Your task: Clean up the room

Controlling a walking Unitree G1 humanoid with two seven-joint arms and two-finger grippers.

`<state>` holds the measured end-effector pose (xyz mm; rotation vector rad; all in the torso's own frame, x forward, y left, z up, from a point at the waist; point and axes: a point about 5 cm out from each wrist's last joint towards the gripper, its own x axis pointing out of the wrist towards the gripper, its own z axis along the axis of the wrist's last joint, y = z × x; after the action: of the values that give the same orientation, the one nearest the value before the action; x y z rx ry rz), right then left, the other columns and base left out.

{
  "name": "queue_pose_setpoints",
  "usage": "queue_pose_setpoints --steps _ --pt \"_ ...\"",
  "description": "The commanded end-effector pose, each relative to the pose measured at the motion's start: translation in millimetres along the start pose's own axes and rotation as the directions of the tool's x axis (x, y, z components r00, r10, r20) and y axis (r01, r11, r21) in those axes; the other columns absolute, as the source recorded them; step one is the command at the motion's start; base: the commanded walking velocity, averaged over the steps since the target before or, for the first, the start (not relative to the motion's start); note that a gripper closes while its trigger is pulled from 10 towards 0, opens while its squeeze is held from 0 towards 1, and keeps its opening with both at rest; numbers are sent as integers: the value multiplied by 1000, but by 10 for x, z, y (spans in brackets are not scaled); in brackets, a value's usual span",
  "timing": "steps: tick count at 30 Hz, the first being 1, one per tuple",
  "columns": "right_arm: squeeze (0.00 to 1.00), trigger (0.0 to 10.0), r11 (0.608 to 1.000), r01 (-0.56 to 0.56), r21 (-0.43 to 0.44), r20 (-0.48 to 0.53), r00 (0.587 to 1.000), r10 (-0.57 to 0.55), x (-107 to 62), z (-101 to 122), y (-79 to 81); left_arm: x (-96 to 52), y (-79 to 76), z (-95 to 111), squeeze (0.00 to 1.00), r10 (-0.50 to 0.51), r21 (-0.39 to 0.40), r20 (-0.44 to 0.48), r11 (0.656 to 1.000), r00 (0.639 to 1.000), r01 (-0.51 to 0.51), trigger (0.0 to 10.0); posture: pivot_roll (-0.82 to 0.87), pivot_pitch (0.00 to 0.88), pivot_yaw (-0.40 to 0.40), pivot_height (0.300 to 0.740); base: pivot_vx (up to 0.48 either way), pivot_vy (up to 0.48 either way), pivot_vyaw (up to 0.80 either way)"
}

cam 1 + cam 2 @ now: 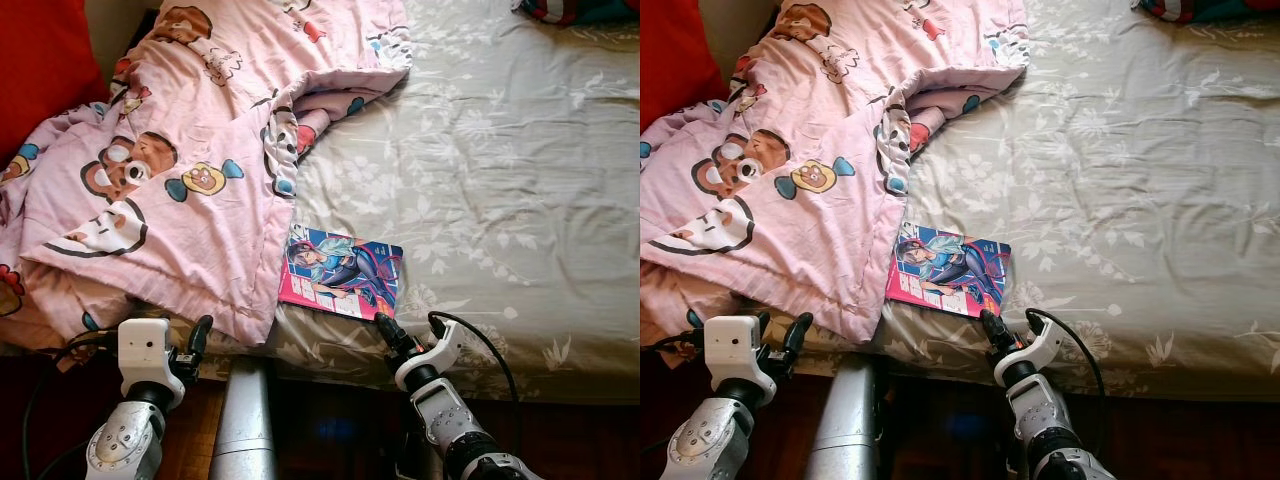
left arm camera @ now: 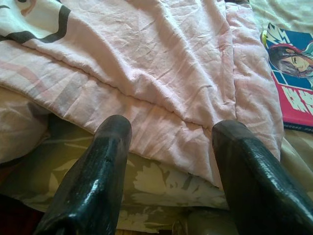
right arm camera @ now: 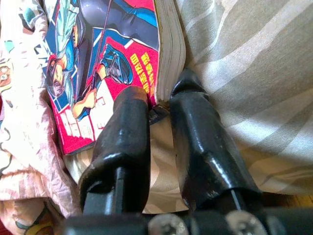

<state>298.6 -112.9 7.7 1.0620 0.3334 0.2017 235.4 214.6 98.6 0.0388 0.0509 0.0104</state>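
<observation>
Right gripper narrow at comic book corner, lower centre; left gripper wide before pink blanket.

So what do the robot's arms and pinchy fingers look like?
Both arms are shiny silver metal with round joints. The left gripper sits by a boxy white wrist block, and its fingers are long, thick and glossy black with rounded tips. The right gripper has the same black fingers, a white wrist piece, and a black cable looping behind it. Silver screw heads sit at the fingers' base.
</observation>
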Motion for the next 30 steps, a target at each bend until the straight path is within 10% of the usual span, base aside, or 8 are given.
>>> queue_pose_setpoints --steps 1,9,20,22,30 --pt "0 0 996 92 1 -16 996 -92 -81 -84 -123 -26 34 -91 0 12 22 -34 1000 999 -11 10000 255 308 26 571 0 0 0" --pt "0 0 992 103 -70 106 990 -96 -67 137 -111 114 0 -104 0 19 10 -16 1000 1000 -18 10000 214 272 3 571 0 0 0" --pt "0 0 903 162 -399 319 947 -29 -148 537 26 302 -35 -63 0 29 -22 36 999 999 -28 10000 133 163 -33 571 0 0 0" --pt "0 10000 878 163 -450 340 941 0 -168 606 76 328 -38 -42 0 31 -27 47 999 998 -29 10000 122 144 -36 571 0 0 0" --pt "0 10000 704 209 -679 353 933 63 -198 812 228 436 -35 -9 0 40 -44 74 998 996 -37 10000 78 90 -51 571 0 0 0"
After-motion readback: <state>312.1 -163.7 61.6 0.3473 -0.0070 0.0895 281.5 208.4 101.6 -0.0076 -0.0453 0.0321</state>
